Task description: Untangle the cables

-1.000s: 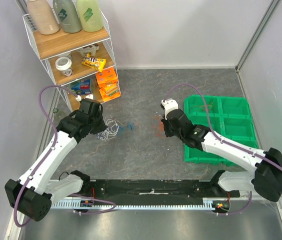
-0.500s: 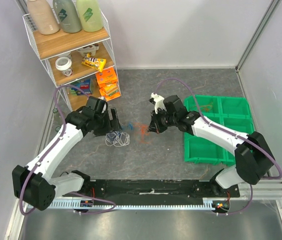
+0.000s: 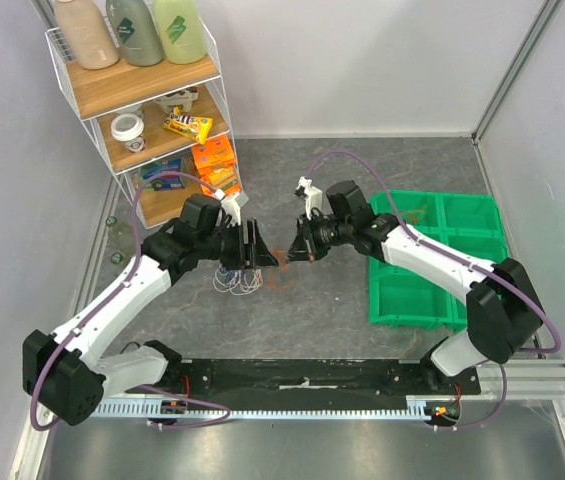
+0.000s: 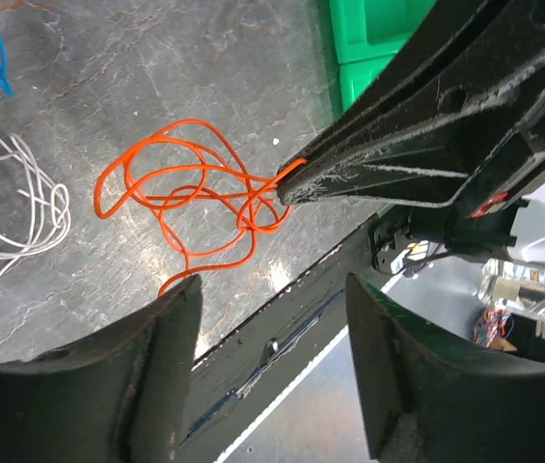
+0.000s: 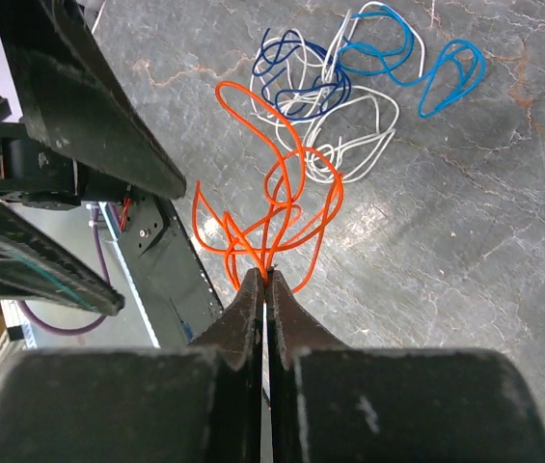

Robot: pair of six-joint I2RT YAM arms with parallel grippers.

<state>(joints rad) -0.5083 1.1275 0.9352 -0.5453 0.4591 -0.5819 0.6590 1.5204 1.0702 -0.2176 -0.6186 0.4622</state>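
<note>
1. Room: the grey table (image 3: pixel 302 180) is walled in, with a wire shelf (image 3: pixel 142 90) at the far left and a green bin (image 3: pixel 387 305) at the right. My 2 arms meet near its middle.
2. Surface: flat, mottled and bare around the work.
3. Cables: the white wires (image 5: pixel 349 145) and blue wires (image 5: pixel 446 77) lie loose on the table, left of the orange wire (image 5: pixel 282 183).
4. Right pincer (image 5: pixel 264 280): shut tight on a bunch of orange strands, whose loops trail away toward the other wires. I cannot tell whether they are threaded through them.
5. Left pincer (image 4: pixel 272 285): jaws apart and holding nothing, facing the right tip from the left, with the orange loops just below.
6. Judgement: my right arm is nearer the loops.
</note>
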